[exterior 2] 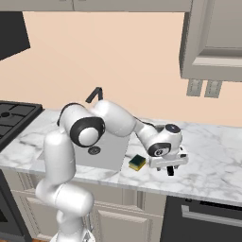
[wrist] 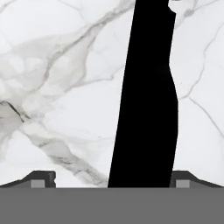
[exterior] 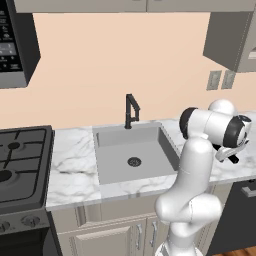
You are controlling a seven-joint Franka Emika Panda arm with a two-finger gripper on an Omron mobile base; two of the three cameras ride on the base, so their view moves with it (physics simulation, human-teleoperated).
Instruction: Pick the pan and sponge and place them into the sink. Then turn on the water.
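Observation:
The pan's straight black handle [wrist: 148,96] runs up the hand view over the marble counter, and its round bowl is out of sight. My gripper [wrist: 113,180] hangs low over it, open, with one fingertip on each side of the handle and nothing gripped. From the right base view, the gripper [exterior 2: 168,169] points down at the counter right of the sink [exterior 2: 111,147]. The yellow and green sponge [exterior 2: 137,162] lies just left of the hand, near the basin's right rim. The sink [exterior: 115,155] holds nothing, and no water runs from the black faucet [exterior: 131,111].
A black stove [exterior: 22,160] stands left of the sink. The marble counter [exterior 2: 212,151] stretches on to the right, with a dark appliance front [exterior 2: 203,220] below it. Wall outlets [exterior 2: 203,88] and an upper cabinet [exterior 2: 212,38] sit above that side.

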